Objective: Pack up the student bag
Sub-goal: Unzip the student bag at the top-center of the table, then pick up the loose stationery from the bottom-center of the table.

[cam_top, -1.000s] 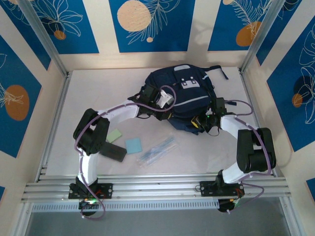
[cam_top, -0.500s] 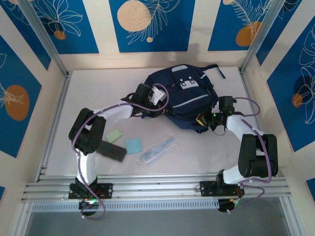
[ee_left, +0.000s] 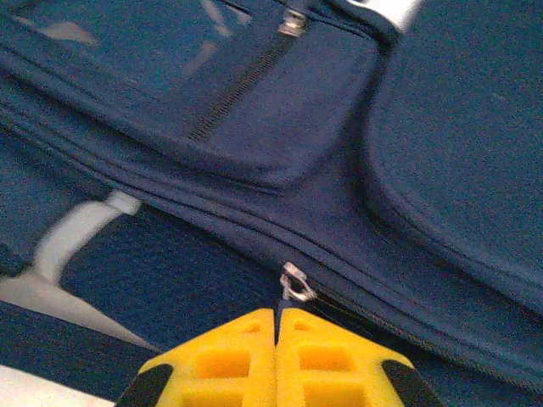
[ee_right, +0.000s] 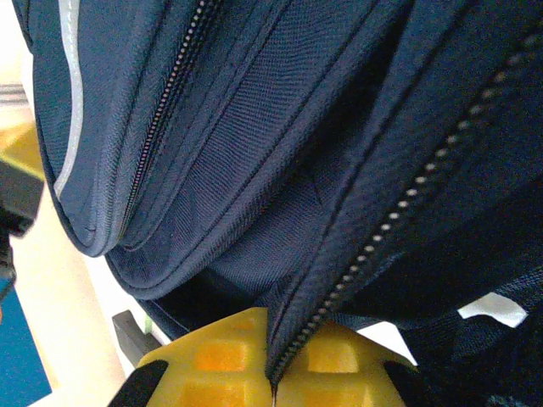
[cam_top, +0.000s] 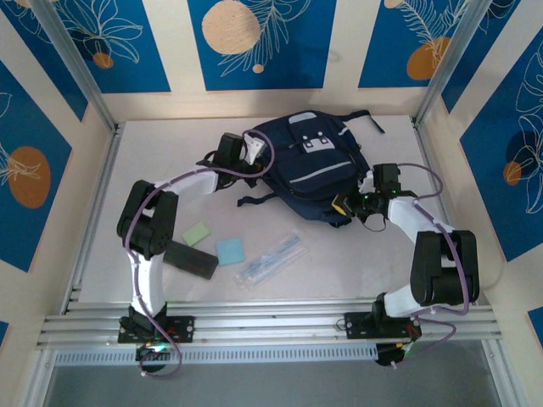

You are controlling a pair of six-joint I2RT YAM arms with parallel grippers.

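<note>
Reaching forward and inward with both arms, elbows bent outward; pinching tight with left end effector (ee_left: 276,320) and right end effector (ee_right: 271,343), yellow fingers (ee_left: 222,363) pressed together.

My white tabletop (cam_top: 153,144) sits boxed in by cream walls (cam_top: 342,42) with blue leaf-patterned panels (cam_top: 254,68); aluminium rails (cam_top: 271,322) run along its near edge under even light.

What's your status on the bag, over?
Left gripper shut on silver metal zipper pull. Right gripper shut on zipper edge of large dark navy fabric backpack. Nothing in the way.
</note>
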